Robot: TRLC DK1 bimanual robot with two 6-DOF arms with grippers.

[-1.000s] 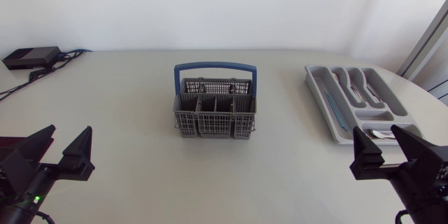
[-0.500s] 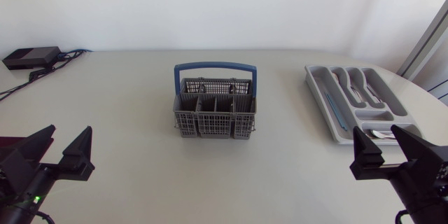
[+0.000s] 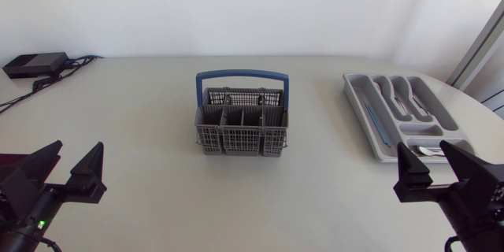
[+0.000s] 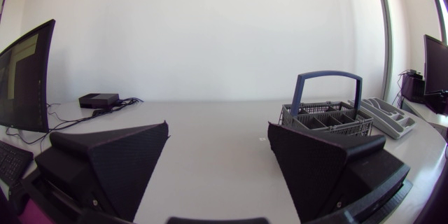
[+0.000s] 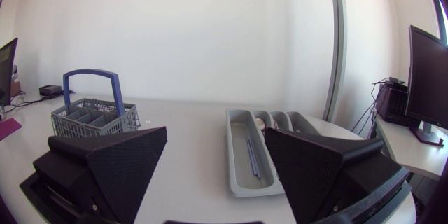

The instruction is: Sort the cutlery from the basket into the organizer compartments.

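A grey cutlery basket (image 3: 241, 126) with a blue handle stands mid-table; its compartments look empty from above. It also shows ahead of my left gripper, the basket (image 4: 327, 115), and far off beside my right one, the basket (image 5: 93, 115). The grey organizer (image 3: 370, 126) lies at the right, with spoons and forks (image 3: 402, 98) in its long slots, a blue straw-like piece (image 3: 376, 124) in the side slot and small cutlery near its front end. My left gripper (image 3: 63, 175) rests open at the front left. My right gripper (image 3: 438, 172) rests open at the front right, just before the organizer (image 5: 245, 171).
A black box (image 3: 33, 64) with cables sits at the table's far left corner. The table's curved right edge runs close behind the organizer.
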